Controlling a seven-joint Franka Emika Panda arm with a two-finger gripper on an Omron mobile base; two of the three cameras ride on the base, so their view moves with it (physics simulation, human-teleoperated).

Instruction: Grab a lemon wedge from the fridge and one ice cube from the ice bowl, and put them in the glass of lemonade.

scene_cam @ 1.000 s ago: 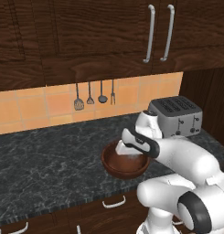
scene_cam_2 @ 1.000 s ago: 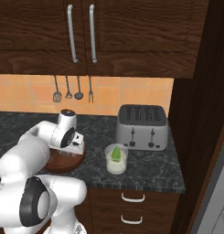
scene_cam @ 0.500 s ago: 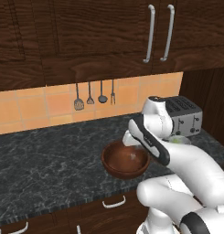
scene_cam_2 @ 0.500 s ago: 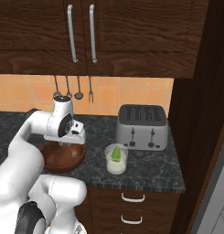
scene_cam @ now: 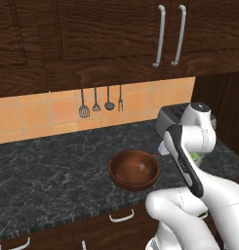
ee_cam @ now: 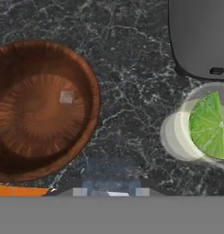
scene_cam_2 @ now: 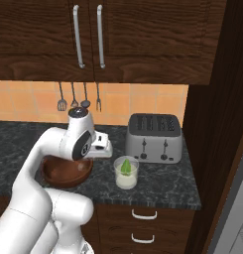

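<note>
End effector (ee_cam: 109,192) closed narrow on a cube; pale bit between the tips. Cube: light, slick, hard; pinch flat faces. Wedge (ee_cam: 208,125) in glass (scene_cam_2: 126,172); another cube (ee_cam: 66,96) in bowl (ee_cam: 81,77).

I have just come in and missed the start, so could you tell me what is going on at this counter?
The white arm's tool is shut, above the dark counter between the ice bowl and the glass of lemonade. The pads seem to pinch something pale, perhaps an ice cube; I cannot be sure. One ice cube lies in the bowl. The lemon wedge is already in the glass, which stands in front of the toaster.
</note>
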